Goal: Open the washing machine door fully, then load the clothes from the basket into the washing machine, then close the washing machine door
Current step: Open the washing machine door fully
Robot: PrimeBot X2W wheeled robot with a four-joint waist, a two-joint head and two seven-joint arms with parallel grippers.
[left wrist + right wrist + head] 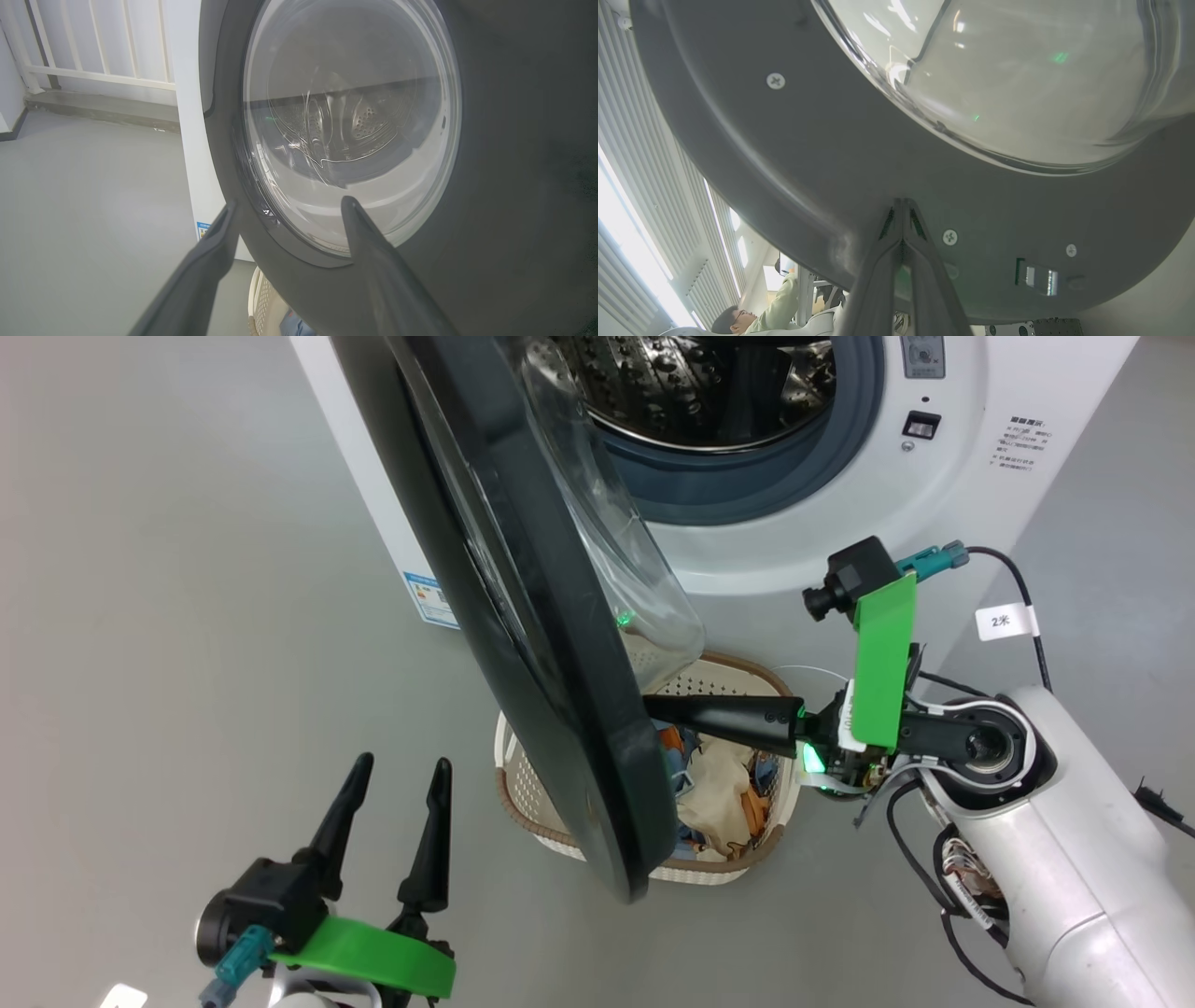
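The washing machine [934, 495] stands at the top with its steel drum [709, 383] exposed. The washing machine door [523, 616] hangs partly swung out, edge-on, over the basket [532, 793] on the floor. The clothes [719, 793] lie in the basket, half hidden by the door. My right gripper [653, 707] is shut with nothing in it, tips pressed against the door's inner face; the right wrist view has the right gripper [902, 201] touching the grey inner rim [784, 154]. Left of the door my left gripper [401, 763] hangs open and empty. The left wrist view faces the door's glass window [350, 130] past the left gripper [289, 203].
A person [761, 312] sits far off, beyond the door in the right wrist view. A black cable with a white tag [1004, 621] hangs by my right arm. A white railing [93, 46] lines the wall left of the machine. Grey floor [168, 616] stretches to the left.
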